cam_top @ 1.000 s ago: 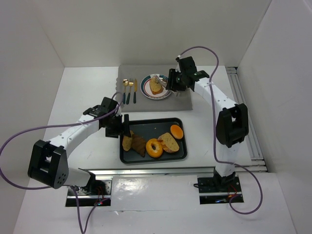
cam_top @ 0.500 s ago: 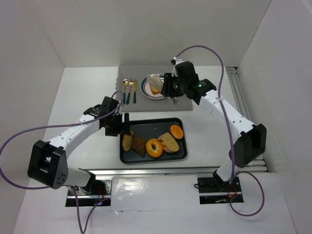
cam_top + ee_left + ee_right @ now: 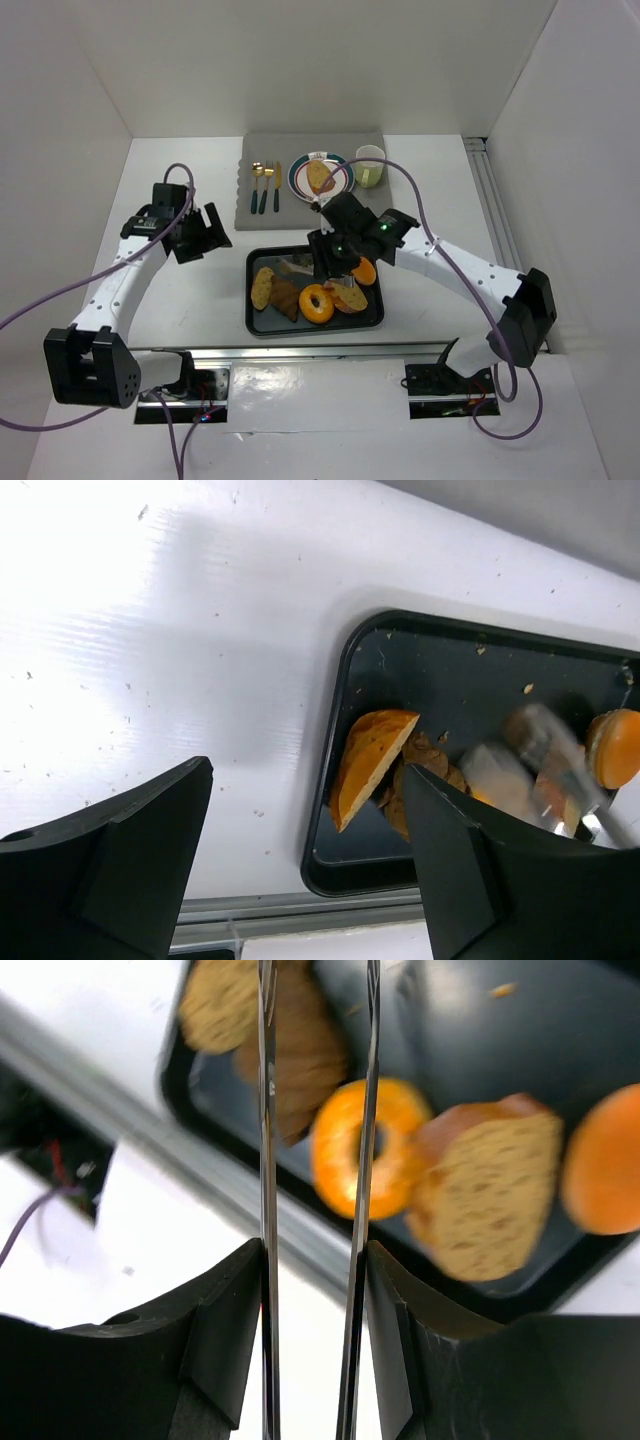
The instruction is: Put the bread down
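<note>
Hovering left claw (image 3: 307, 767): I see it spread, empty, 9 o'clock of tray (image 3: 250, 325)
right claw (image 3: 312, 1260): pinching tongs (image 3: 266, 1110) above tray

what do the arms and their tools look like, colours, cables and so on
Both arms are built from white tube links joined by chunky black joint housings: the left arm and the right arm match. A thin purple cable loops loosely along each one. The left tool and the right tool have matt black, wedge-shaped fingers.
</note>
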`<action>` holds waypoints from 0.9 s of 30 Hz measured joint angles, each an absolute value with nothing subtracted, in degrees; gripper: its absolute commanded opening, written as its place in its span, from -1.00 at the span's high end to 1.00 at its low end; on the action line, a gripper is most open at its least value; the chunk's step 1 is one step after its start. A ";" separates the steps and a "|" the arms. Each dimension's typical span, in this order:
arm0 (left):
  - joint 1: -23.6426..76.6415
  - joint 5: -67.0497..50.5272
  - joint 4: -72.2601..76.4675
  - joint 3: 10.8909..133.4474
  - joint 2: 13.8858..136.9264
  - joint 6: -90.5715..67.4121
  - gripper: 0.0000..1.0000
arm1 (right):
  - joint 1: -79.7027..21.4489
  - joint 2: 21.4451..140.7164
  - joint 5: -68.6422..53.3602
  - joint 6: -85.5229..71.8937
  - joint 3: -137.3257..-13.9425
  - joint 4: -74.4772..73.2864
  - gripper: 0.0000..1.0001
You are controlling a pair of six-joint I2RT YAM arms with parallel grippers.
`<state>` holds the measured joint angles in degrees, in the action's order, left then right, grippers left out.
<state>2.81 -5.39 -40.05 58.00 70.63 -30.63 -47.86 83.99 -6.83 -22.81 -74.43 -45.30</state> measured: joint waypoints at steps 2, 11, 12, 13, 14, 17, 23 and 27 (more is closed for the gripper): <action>1.74 -5.74 -40.27 58.50 70.28 -30.61 -0.78 | -50.59 83.42 -7.33 -23.75 -74.48 -45.56 -0.01; -0.25 -7.33 -40.42 58.65 69.84 -30.20 -0.78 | -57.63 86.02 -8.43 -26.94 -77.36 -45.58 -0.04; -0.36 -7.55 -40.42 58.65 69.73 -30.20 -0.78 | -57.89 86.50 -8.43 -27.20 -77.65 -45.60 -0.07; -0.38 -7.79 -40.42 58.65 69.63 -30.15 -0.78 | -58.08 87.07 -8.40 -27.49 -77.93 -45.54 -0.10; -0.40 -7.94 -40.38 58.65 69.49 -30.13 -0.78 | -58.15 87.64 -8.38 -27.68 -78.22 -45.47 -0.10; -0.56 -8.34 -40.38 58.63 69.01 -30.02 -0.78 | -58.89 89.43 -7.94 -28.32 -79.22 -45.43 -0.10; -0.62 -9.04 -39.92 58.30 68.34 -29.93 -0.78 | -61.28 94.17 -6.15 -29.06 -82.41 -45.45 -0.10; -0.62 -9.30 -39.64 57.49 68.34 -29.93 -0.78 | -63.13 97.97 -4.08 -29.15 -85.47 -46.59 -0.10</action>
